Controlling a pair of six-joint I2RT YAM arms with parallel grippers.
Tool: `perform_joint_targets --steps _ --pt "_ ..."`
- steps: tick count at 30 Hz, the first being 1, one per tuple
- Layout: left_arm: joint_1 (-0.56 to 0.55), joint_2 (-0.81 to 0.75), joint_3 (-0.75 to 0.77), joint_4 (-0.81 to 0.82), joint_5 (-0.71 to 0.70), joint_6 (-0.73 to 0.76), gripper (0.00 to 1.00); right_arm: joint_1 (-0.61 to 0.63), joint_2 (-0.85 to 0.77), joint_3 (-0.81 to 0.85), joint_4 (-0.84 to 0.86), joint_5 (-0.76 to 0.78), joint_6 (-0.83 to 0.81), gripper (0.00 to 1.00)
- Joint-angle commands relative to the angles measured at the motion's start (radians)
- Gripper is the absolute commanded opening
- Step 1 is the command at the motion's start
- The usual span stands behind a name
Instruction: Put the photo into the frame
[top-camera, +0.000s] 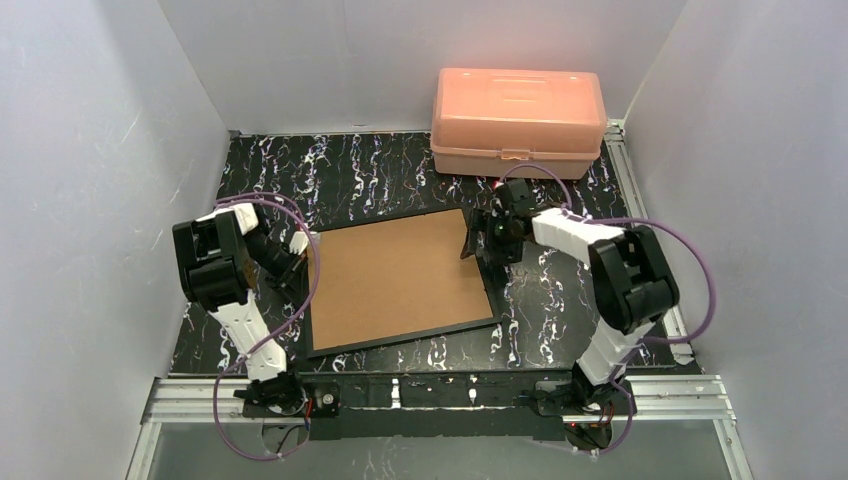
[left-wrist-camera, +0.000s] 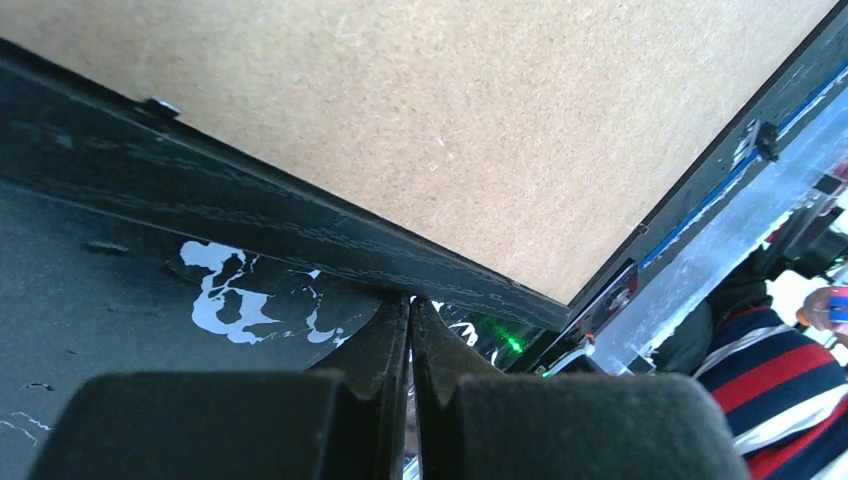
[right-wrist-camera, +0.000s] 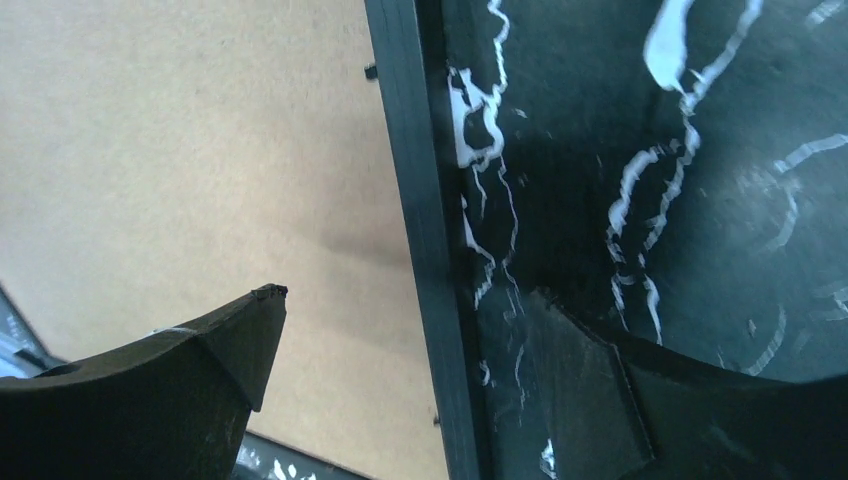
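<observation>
Marbled black table (top-camera: 350, 165): one frame (top-camera: 400, 275), one pink box (top-camera: 518, 108)

Holds left gripper (left-wrist-camera: 410, 305) pinched shut, left arm (top-camera: 215, 265) folded, elbow up; right gripper (right-wrist-camera: 408, 295) spread wide, pitched down, right arm (top-camera: 625, 275) angled inward.

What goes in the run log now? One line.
frame: back up | left tool: shut, at left edge | right tool: open, straddling right edge | photo: not visible
</observation>
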Motion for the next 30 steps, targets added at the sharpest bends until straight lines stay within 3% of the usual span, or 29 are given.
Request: perform_joint_targets --steps 1,6,14,20,24,30 --pt "-0.016 -0.057 -0.034 0.043 -0.027 0.05 0.0 0.044 0.087 0.109 0.077 0.039 -0.008 0.99" --pt "-0.031 -0.087 -0.063 0.062 -0.045 0.069 0.0 0.099 0.186 0.22 0.105 0.015 0.026 0.99" --pt "-0.08 -0.123 -0.111 0.054 -0.04 0.089 0.0 0.196 0.47 0.647 -0.022 0.009 -0.006 0.99" --pt "-0.09 -0.144 -0.092 -0.04 -0.032 0.133 0.0 0.216 0.621 0.936 -0.15 0.024 -0.044 0.99" --pt "-0.089 -0.156 0.014 -0.214 -0.005 0.175 0.04 0.215 0.525 0.91 -0.16 0.123 -0.073 0.99" --pt "-0.058 -0.108 0.342 -0.48 0.059 0.207 0.11 0.199 0.26 0.72 -0.196 0.312 -0.067 0.99"
